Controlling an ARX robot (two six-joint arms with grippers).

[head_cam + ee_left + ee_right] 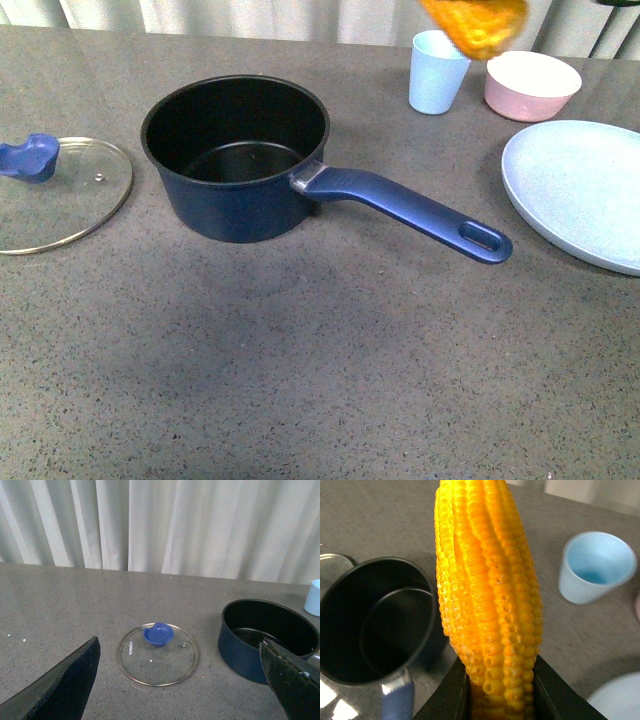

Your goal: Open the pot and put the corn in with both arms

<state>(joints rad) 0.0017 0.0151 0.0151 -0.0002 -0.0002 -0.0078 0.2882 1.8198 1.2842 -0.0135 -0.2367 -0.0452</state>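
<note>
Lid (62, 195) lies off the pot (235, 165); my right gripper (502, 689) clamps the corn (487, 590) aloft, left gripper (177, 680) spread wide; drop remains.

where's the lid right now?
Front view, far left: the glass lid lies flat on the table, left of the open pot and not touching it.
</note>
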